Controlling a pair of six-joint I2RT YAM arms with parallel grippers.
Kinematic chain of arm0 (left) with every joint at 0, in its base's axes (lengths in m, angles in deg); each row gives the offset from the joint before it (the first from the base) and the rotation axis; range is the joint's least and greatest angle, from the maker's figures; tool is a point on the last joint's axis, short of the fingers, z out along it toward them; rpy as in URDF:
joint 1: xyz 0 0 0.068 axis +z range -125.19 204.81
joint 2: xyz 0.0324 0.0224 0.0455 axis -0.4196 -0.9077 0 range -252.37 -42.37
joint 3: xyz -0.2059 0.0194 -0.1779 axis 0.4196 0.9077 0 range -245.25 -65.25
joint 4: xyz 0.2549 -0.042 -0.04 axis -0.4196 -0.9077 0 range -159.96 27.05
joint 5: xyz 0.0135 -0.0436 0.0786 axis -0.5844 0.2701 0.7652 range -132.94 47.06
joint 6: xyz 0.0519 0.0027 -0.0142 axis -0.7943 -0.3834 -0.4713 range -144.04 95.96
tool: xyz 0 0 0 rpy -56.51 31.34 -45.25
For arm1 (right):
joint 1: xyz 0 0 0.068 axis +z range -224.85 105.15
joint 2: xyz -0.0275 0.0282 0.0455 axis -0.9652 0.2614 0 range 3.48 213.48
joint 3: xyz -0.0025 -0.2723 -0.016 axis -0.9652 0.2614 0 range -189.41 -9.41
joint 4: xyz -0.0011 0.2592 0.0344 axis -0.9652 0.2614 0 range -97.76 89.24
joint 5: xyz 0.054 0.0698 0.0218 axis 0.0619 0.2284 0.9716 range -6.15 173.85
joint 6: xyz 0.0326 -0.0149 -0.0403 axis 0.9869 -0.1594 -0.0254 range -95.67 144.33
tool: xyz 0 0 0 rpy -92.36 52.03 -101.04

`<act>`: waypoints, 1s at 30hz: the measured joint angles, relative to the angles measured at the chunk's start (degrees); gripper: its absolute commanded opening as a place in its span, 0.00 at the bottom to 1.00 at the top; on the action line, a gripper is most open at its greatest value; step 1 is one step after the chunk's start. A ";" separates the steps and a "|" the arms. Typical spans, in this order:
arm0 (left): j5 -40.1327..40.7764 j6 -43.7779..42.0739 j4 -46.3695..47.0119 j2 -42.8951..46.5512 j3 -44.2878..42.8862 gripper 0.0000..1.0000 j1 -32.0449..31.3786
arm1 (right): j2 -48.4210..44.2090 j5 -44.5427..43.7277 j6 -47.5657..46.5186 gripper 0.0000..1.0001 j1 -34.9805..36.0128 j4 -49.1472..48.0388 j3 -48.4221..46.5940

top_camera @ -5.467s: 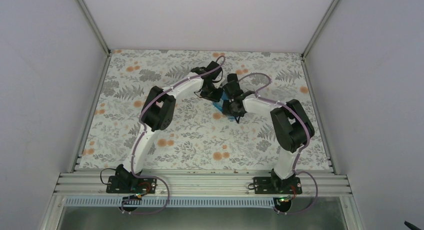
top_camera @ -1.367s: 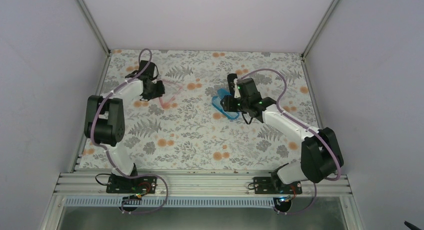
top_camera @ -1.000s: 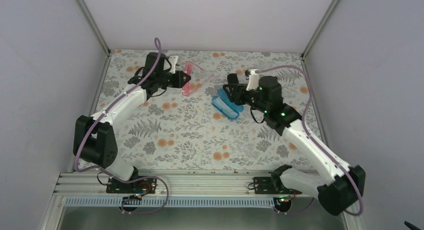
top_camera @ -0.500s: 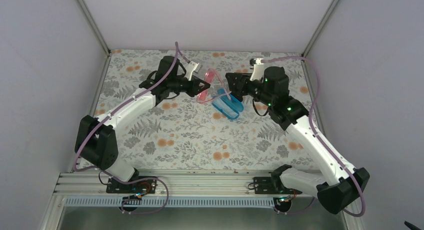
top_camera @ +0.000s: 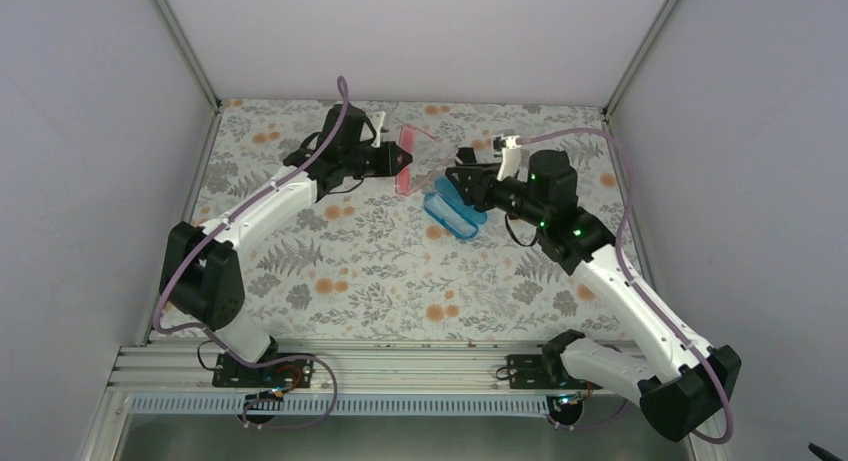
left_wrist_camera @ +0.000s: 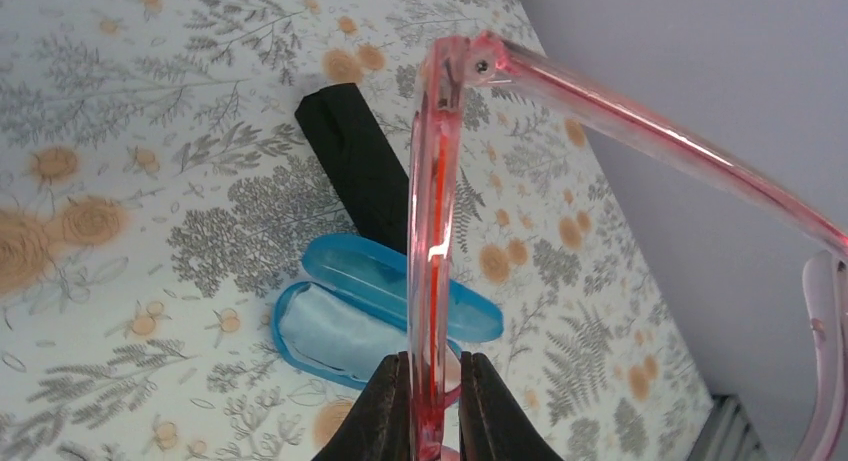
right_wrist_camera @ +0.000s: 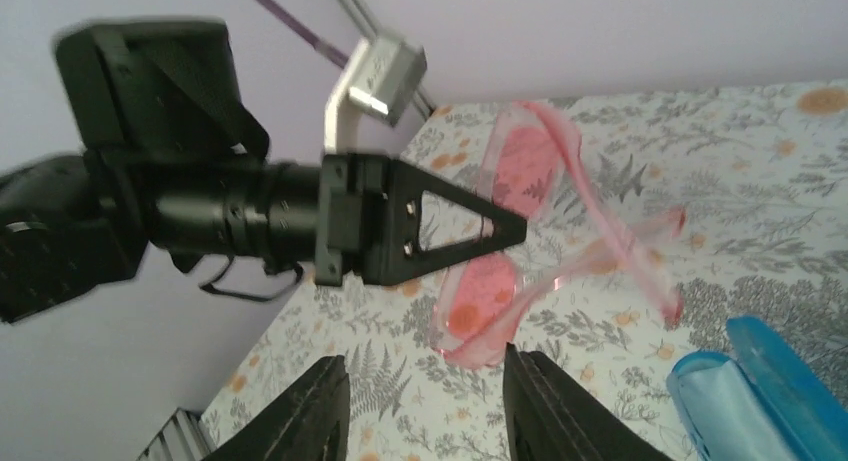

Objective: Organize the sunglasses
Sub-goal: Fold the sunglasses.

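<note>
The left claw (left_wrist_camera: 433, 373) is pinched almost shut on the sunglasses (left_wrist_camera: 432, 231). It grips the pink front at the bridge between the two lenses, so the pair hangs in the air above the far middle of the bench (top_camera: 380, 271), with both thin arms swung out toward the right arm. The right claw (right_wrist_camera: 425, 361) faces it with its fingers parted and nothing between them. The glasses sit just beyond its tips, not touching them. Below them, the blue case (top_camera: 455, 211) lies open on the bench with a light blue cloth (left_wrist_camera: 330, 331) in one half.
</note>
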 measured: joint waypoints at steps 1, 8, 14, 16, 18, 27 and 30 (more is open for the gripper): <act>0.24 2.36 -0.61 -0.33 -0.74 0.07 0.00 | 0.04 0.66 0.00 0.38 0.04 -0.79 0.85; -1.81 15.85 0.57 -0.44 -1.90 0.08 0.02 | 4.90 -0.72 1.11 0.31 3.63 -4.85 3.65; -6.16 22.77 4.46 -0.42 -0.79 0.09 0.00 | 9.68 -3.58 1.86 0.22 5.18 -7.76 2.84; -7.21 23.80 5.18 -0.42 -0.61 0.09 0.00 | 11.19 -4.63 2.14 0.20 5.31 -8.28 2.36; -7.96 24.41 5.73 -0.39 -0.50 0.09 0.02 | 12.37 -5.38 2.47 0.19 5.31 -8.87 2.27; -9.40 23.63 6.25 -0.17 0.13 0.09 0.17 | 16.00 -6.08 3.26 0.18 5.33 -9.81 0.44; -8.90 22.03 5.95 0.07 0.11 0.09 0.17 | 15.26 -6.05 3.23 0.24 5.33 -9.53 0.55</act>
